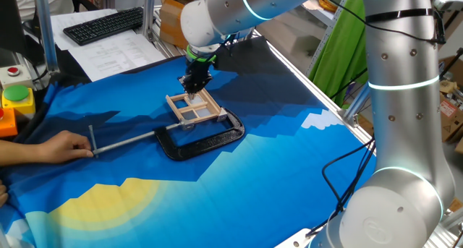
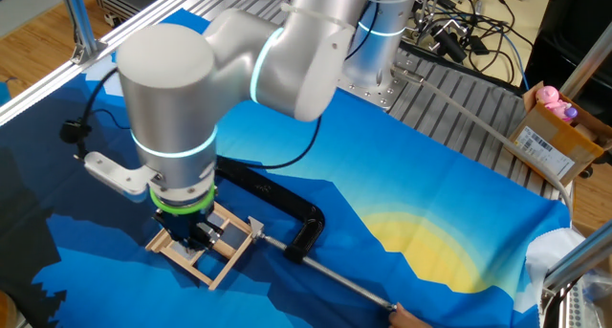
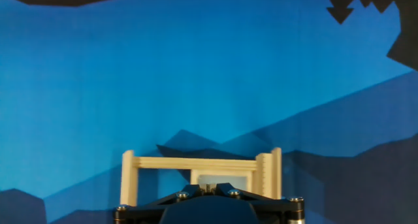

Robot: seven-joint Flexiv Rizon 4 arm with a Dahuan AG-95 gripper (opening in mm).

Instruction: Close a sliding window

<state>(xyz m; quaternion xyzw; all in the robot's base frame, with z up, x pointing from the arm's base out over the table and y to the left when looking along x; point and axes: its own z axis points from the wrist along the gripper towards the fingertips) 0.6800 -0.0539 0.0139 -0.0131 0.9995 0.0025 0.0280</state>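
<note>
The sliding window (image 1: 194, 111) is a small tan wooden frame with cross bars. It lies flat on the blue cloth, held at its near end by a black C-clamp (image 1: 206, 141). My gripper (image 1: 195, 85) points down onto the window's far end. In the other fixed view the gripper (image 2: 196, 237) stands over the window (image 2: 226, 255). In the hand view the frame (image 3: 196, 164) lies just ahead of the gripper (image 3: 209, 183), with a pale pane behind it. The fingers are drawn together over the pale pane of the sash.
The clamp's metal rod (image 1: 123, 142) runs left to a person's hand (image 1: 51, 147) resting on the cloth. A keyboard (image 1: 105, 24) and papers lie at the back left. A red button box (image 1: 12, 71) stands at the left edge. The arm's base (image 1: 398, 197) stands at right.
</note>
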